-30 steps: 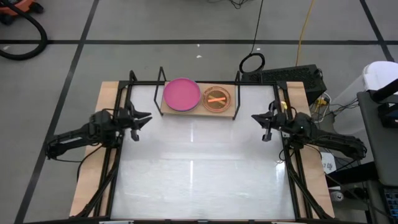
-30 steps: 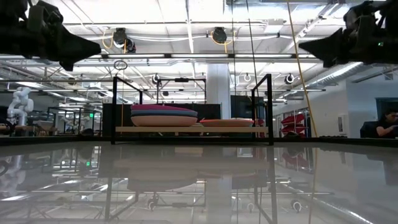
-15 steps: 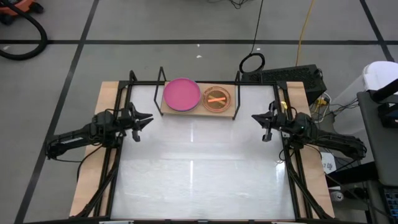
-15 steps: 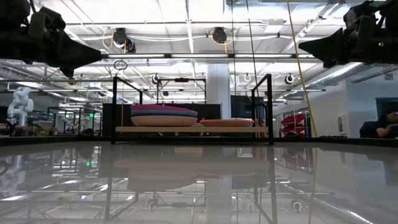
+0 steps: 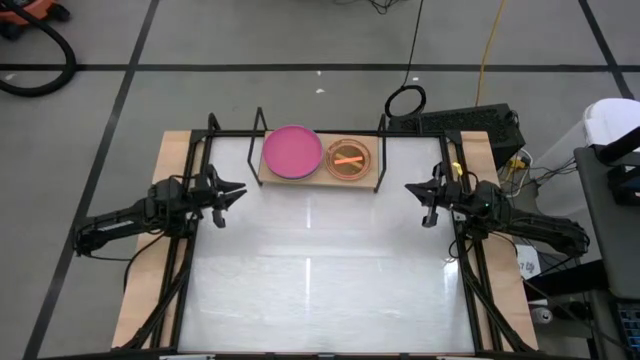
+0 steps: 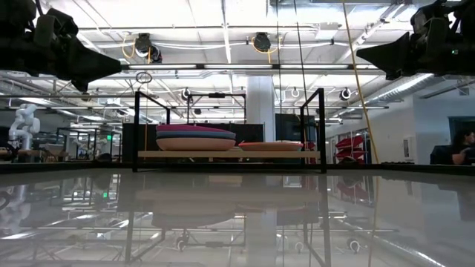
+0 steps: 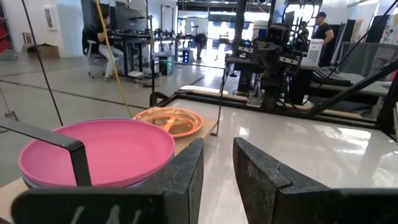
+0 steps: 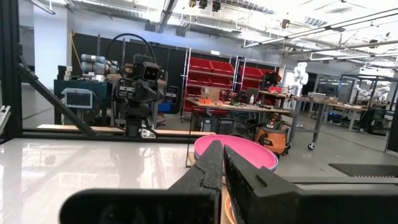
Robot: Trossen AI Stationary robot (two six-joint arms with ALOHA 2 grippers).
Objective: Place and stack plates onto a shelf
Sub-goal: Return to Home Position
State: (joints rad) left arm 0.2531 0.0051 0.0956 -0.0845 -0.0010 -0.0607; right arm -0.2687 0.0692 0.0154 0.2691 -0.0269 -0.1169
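Observation:
The light-wood shelf (image 5: pixel 324 172) stands at the table's far middle, with black frame uprights at its ends. A stack of plates with a magenta one on top (image 5: pixel 292 152) rests on the board's left part; the low view (image 6: pixel 194 137) shows darker and pale plates under it. A translucent orange plate (image 5: pixel 348 158) lies on the board's right part. My left gripper (image 5: pixel 240 190) hovers by the shelf's left end, slightly open and empty (image 7: pixel 217 180). My right gripper (image 5: pixel 408 188) hovers off the shelf's right end, shut and empty (image 8: pixel 222 165).
The glossy white tabletop (image 5: pixel 320 270) stretches from the shelf to the near edge. Black frame rails (image 5: pixel 185 270) run along both table sides. Cables and a power box (image 5: pixel 470 122) lie beyond the far right corner. People sit in the room behind (image 6: pixel 462 147).
My left gripper's tip has dipped slightly and then kept still. The plates, the shelf and my right gripper stand as before.

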